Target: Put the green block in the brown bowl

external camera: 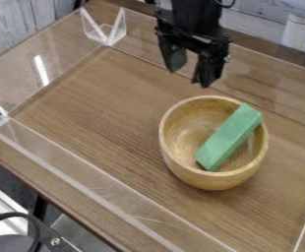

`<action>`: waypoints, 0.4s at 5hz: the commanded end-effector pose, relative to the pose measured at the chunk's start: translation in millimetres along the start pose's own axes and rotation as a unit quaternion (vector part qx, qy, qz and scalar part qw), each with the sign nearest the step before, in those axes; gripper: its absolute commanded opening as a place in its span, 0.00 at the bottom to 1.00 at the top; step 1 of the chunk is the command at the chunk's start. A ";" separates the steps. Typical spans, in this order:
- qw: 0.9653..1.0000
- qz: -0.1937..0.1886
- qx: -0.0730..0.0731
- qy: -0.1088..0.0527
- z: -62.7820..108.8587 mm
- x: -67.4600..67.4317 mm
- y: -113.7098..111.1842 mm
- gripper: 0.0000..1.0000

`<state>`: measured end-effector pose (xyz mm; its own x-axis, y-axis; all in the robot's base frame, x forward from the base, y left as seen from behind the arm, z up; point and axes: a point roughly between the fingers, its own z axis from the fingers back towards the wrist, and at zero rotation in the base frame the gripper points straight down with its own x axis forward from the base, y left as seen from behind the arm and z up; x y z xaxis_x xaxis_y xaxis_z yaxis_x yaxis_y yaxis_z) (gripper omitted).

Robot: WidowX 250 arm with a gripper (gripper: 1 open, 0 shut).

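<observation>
The green block (227, 138) is seen inside the brown wooden bowl (178, 162). It looks light and stiff, best pinched across its middle. The black gripper (192, 71) is opened wide.

From here the robot's arm (194, 14) looks black all over, with a bulky, blocky body. Its gripper (190, 65) is black too, with two broad, angular fingers (211, 67). Small light flecks show on the dark casing, perhaps screws or markings; they are too blurred for me to say.
</observation>
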<state>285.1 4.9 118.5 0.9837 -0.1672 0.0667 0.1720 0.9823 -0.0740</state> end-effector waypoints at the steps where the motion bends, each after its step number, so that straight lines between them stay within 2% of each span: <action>1: 1.000 0.010 0.009 -0.022 12.7 3.8 15.5 1.00; 2: 0.999 0.020 0.015 -0.025 14.9 7.0 32.0 1.00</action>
<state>288.6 33.9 115.1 0.9913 -0.1190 0.0561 0.1227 0.9901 -0.0678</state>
